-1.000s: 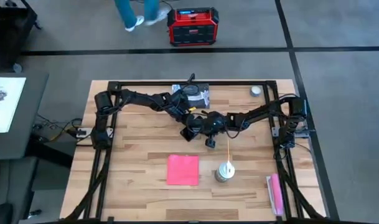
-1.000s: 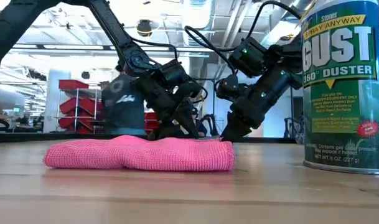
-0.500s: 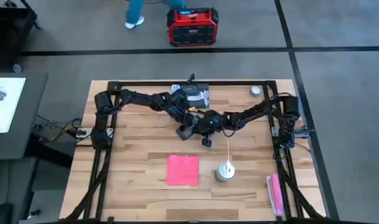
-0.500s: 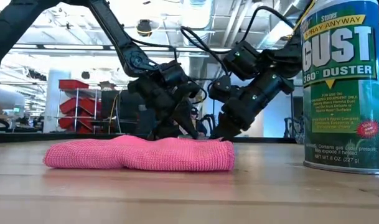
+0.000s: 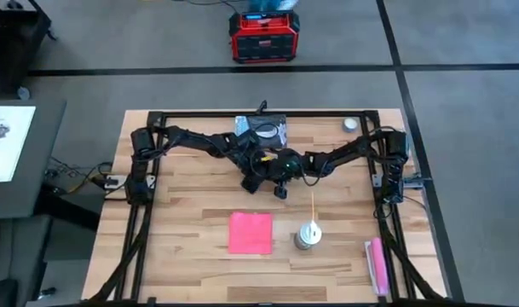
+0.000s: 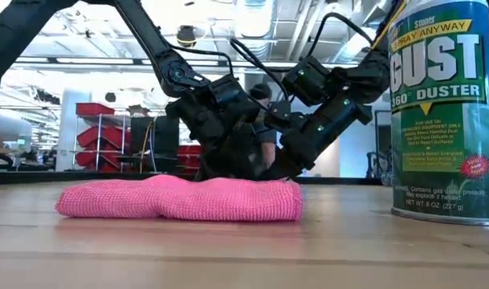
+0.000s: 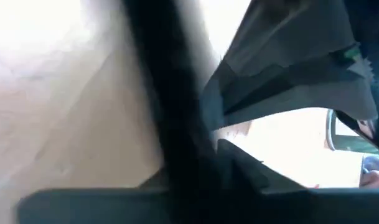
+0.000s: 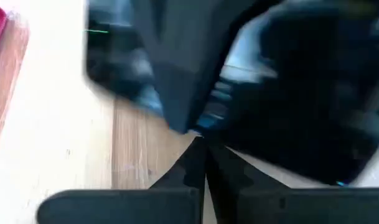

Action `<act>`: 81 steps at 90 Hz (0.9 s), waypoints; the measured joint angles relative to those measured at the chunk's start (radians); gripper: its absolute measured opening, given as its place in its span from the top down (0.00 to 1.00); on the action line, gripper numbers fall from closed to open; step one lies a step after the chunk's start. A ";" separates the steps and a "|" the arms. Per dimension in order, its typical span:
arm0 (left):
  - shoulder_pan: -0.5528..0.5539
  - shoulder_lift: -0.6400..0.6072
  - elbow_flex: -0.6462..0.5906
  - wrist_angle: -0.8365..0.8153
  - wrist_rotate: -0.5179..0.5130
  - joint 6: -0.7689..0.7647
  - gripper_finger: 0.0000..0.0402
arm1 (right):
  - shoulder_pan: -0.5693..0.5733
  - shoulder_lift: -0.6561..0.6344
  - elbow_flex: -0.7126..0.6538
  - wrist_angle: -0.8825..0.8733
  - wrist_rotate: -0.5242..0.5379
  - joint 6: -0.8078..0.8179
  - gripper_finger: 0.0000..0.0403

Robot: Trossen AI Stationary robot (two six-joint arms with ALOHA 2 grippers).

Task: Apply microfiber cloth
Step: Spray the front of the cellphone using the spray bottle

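Observation:
The pink microfiber cloth (image 5: 250, 233) lies flat on the table's near half, bunched low in the low view (image 6: 180, 199). No gripper is near it. Both arms meet at mid-table, farther back. My left gripper (image 5: 256, 173) and my right gripper (image 5: 276, 177) stand close together over the bare wooden table. In the right wrist view my right gripper (image 8: 203, 148) is shut, its tips meeting over the wood just before dark blurred shapes. The left wrist view is filled by blurred dark shapes. My right gripper points down and toward the table's left with shut fingers (image 8: 190, 163). Whether it touches my left gripper, I cannot tell; both arms hide that spot.
A GUST duster can (image 5: 308, 234) with a thin straw stands right of the cloth. A narrow pink oblong (image 5: 377, 265) lies at the near right edge. A dark packet (image 5: 263, 130) and a small round thing (image 5: 350, 124) lie at the far edge.
My right gripper has gone toward the table's left, closing in on my left gripper until the two stand against each other in the low view. The cloth and the can have stayed where they were.

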 joint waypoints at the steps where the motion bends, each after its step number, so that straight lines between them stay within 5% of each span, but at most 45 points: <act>1: 0.000 0.000 0.000 -0.001 -0.002 0.005 0.96 | 0.001 0.000 0.000 -0.001 0.000 0.001 1.00; 28: -0.003 -0.037 0.001 0.020 -0.070 0.107 0.99 | 0.009 -0.054 -0.002 -0.075 0.034 0.010 1.00; 47: -0.009 -0.162 0.001 0.009 -0.149 0.189 0.99 | 0.024 -0.157 -0.007 -0.225 0.164 0.006 1.00; 81: -0.080 -0.408 -0.011 0.008 -0.345 0.324 0.99 | 0.097 -0.355 -0.006 -0.320 0.213 0.014 1.00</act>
